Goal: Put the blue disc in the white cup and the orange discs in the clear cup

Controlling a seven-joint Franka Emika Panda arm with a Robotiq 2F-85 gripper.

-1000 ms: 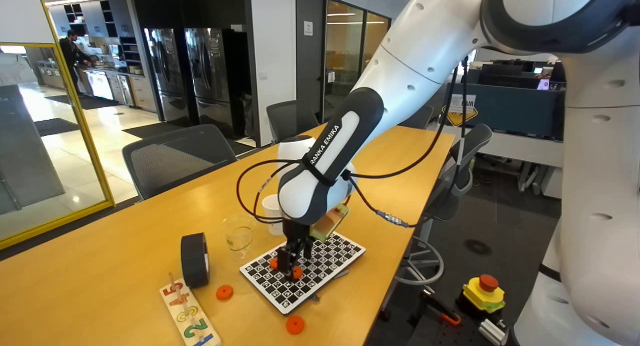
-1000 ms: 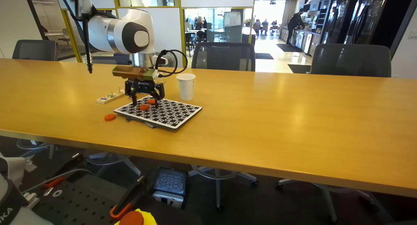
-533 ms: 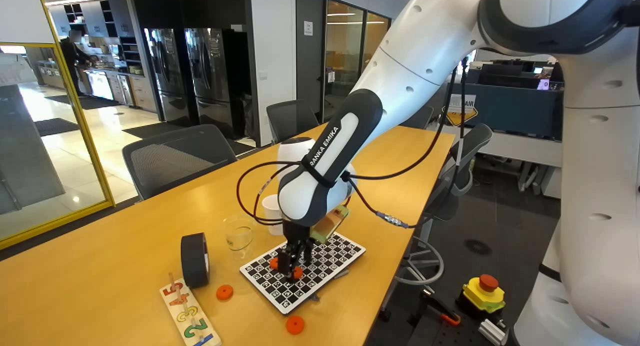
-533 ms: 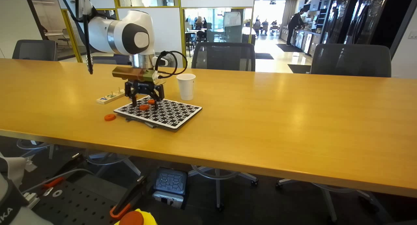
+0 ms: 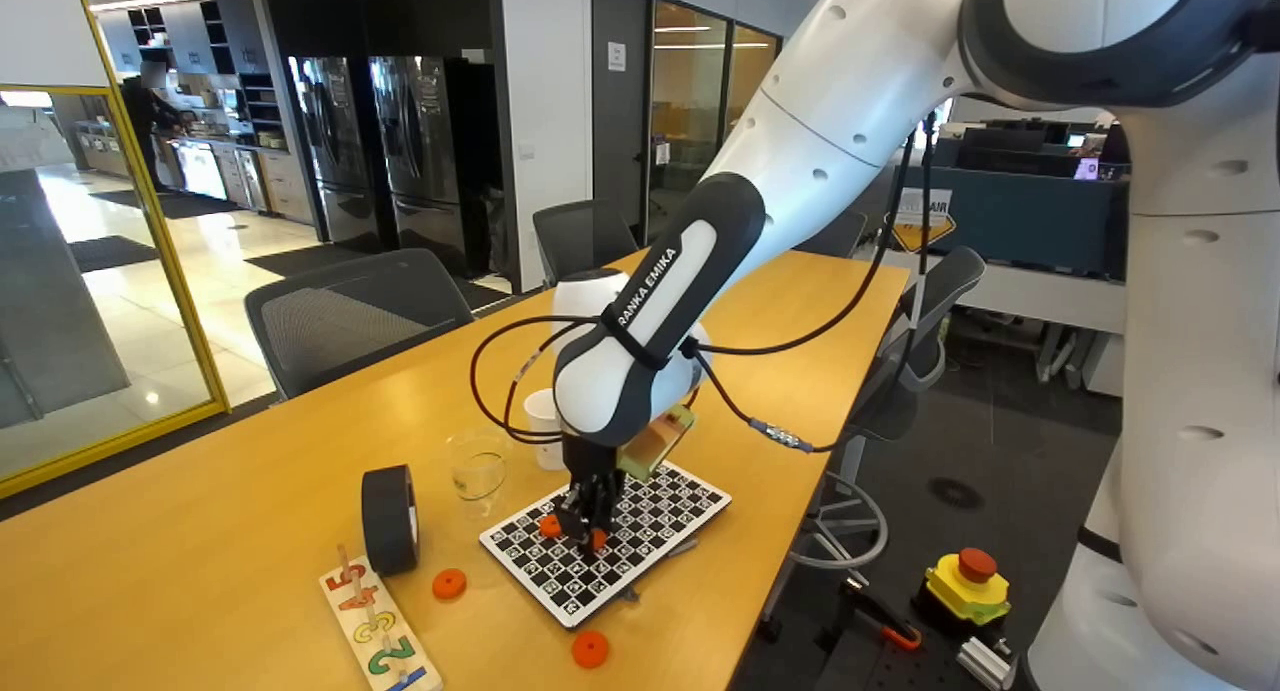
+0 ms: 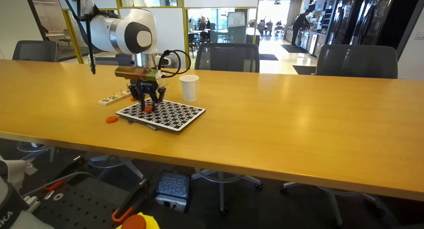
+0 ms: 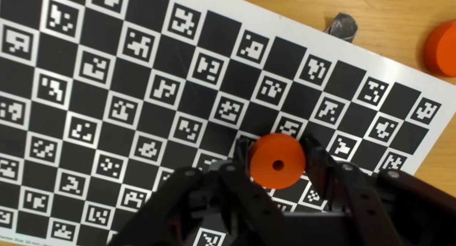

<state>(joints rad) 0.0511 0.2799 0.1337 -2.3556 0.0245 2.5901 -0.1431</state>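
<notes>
Closing in since half a second ago, the Robotiq gripper (image 6: 148, 108) has gone from wide to narrow and now pinches an orange disc (image 7: 276, 154) by its sides over the checkered board (image 5: 650, 521); whether that disc has left the board's surface cannot be told. A second orange disc (image 5: 549, 526) lies on the board near it, partly blocked by the gripper. A third orange disc (image 5: 590, 650) rests on the wooden table (image 6: 281, 123) just off one corner of the board, cut off at the edge of the wrist view. A fourth orange disc (image 5: 449, 584) sits off the board's adjoining short side, near a black tape roll (image 5: 388, 519) standing on edge and a number peg strip (image 5: 375, 621), its tip cut off in an exterior view. Past one long side of the board stand the upright white cup (image 6: 189, 88), partly covered by the arm (image 5: 690, 276) in an exterior view, and, nearer that short side, the clear cup (image 5: 479, 471), so faint against the wood that its inside is hard to make out. Past the opposite long side pokes a grey piece (image 7: 342, 27), its rest hidden.
</notes>
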